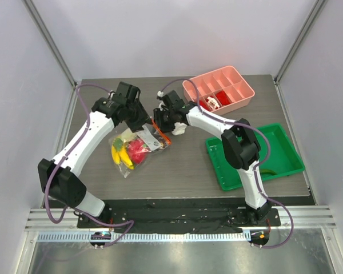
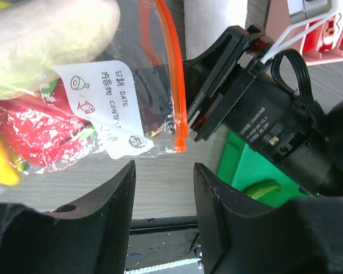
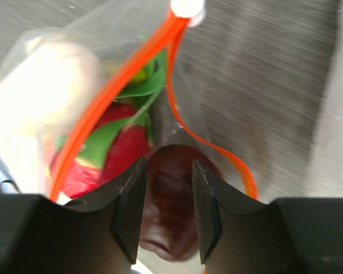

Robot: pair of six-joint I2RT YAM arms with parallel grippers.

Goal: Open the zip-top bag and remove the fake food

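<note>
Left gripper point(image 2: 163, 174) gapes empty beside the clear, crinkly, orange-zipped plastic bag point(image 1: 148, 140), lying on the grey surface point(image 1: 183, 171) with plastic toy produce point(image 1: 136, 153) inside. Right gripper point(image 3: 167, 168) is part open at the bag's orange zip edge, outside the bag.

A robot lab, set up as a closed test cell. Plain white panels point(image 1: 160, 34) wall the scene on three sides, held by aluminium posts point(image 1: 50, 40) running up the upper left and upper right of the top view. Two white-and-black arms point(image 1: 86, 137) are bolted to a black base plate point(image 1: 183, 214) at the lower edge of a dark wood-grain table point(image 1: 183, 171), with purple cables point(image 1: 89, 117) looped along them. Below the plate run a toothed strip point(image 1: 177, 236) and bare sheet metal point(image 1: 177, 257). The goods are props: toy food point(image 1: 136, 151) in a bag point(image 1: 154, 137), a pink tray point(image 1: 243, 85) and a green tray point(image 1: 291, 154).
</note>
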